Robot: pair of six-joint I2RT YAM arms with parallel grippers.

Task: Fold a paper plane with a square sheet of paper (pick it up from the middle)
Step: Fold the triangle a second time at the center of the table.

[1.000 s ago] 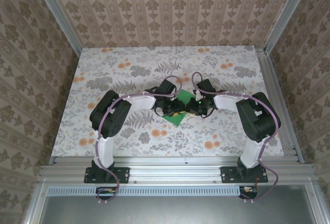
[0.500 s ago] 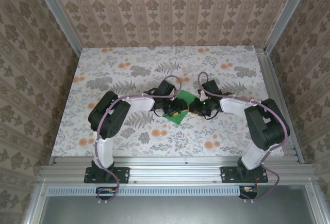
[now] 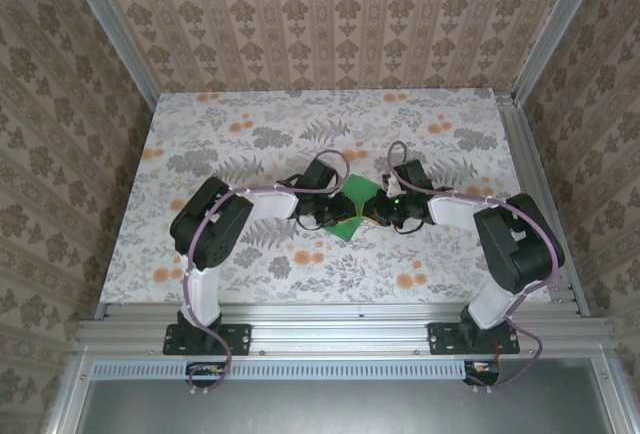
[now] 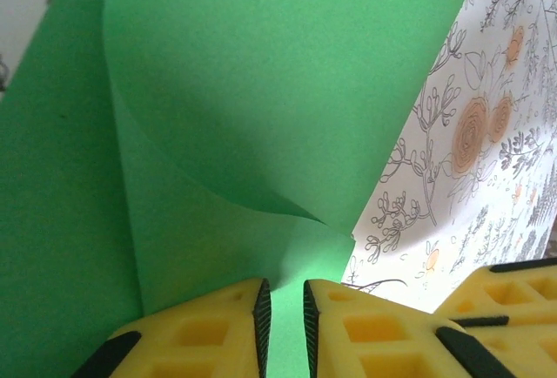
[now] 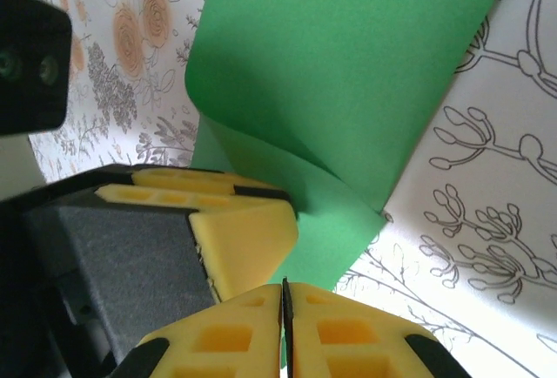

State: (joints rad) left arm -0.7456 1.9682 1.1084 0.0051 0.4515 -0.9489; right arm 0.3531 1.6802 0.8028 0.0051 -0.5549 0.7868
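Here, square sheet of paper (image 4: 261, 91) curled, right claw (image 5: 285, 308) pinching it, left claw (image 4: 285, 313) narrowly parted.

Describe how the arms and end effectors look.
The left arm and right arm have black joint housings, white links and a lilac cable running along each. The left end effector and right end effector have yellow pocketed fingers with black pads.

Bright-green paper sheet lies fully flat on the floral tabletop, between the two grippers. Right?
Not fully flat. The left wrist view shows the bright-green paper sheet with one flap curled up and over itself. The rest holds: it lies on the floral tabletop, between the left gripper and the right gripper.
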